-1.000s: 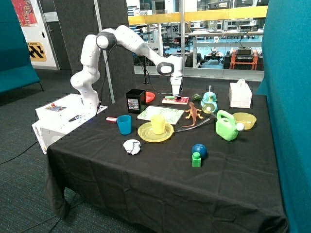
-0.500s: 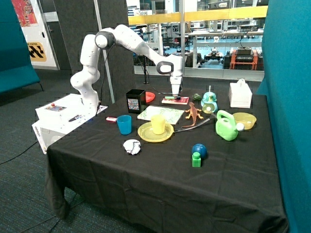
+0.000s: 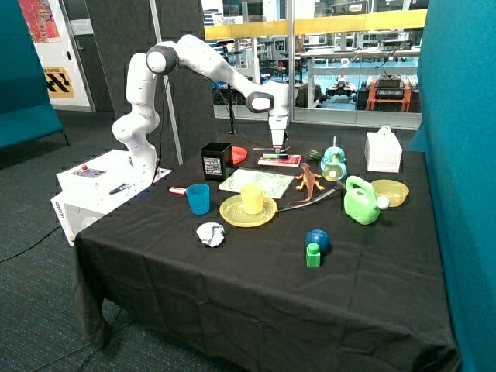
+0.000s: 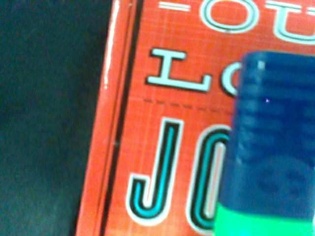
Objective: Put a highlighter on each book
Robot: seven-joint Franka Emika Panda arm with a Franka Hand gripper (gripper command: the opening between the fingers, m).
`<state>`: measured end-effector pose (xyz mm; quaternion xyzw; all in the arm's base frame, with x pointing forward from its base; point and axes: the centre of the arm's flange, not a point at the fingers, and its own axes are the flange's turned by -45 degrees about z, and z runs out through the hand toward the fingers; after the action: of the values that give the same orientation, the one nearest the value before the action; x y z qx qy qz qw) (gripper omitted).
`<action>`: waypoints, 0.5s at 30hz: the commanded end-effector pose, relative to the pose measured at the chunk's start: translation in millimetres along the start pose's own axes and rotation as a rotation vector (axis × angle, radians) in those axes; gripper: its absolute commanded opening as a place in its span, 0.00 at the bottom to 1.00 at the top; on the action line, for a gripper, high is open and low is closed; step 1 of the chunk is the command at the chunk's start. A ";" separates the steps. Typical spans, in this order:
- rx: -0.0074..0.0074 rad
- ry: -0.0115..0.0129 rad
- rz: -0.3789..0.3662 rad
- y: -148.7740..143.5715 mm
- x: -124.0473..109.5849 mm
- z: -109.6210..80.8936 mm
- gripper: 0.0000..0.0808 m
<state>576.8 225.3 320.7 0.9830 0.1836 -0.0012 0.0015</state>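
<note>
On the red book lies a green highlighter; gripper hangs just above, finger state unreadable. White book bare. Risk: highlighter rolls off if nudged.

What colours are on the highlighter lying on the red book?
The highlighter has a dark blue cap and bright green body, clearest in the wrist view. It lies on the red book, under the gripper.

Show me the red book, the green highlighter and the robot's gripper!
red book (image 4: 162, 108): wrist view, on its lettered cover.
green highlighter (image 4: 268, 147): wrist view, on its blue cap.
gripper (image 3: 278, 149): outside view, at its tips, just above the red book.
</note>
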 end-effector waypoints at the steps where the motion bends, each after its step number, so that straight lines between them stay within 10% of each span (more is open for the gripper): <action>1: 0.0026 0.0029 0.016 10.7 -12.6 -24.6 0.96; 15: 0.0026 0.0029 0.046 36.0 -16.3 -52.1 1.00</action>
<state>572.6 199.3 353.5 0.9860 0.1665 0.0004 -0.0001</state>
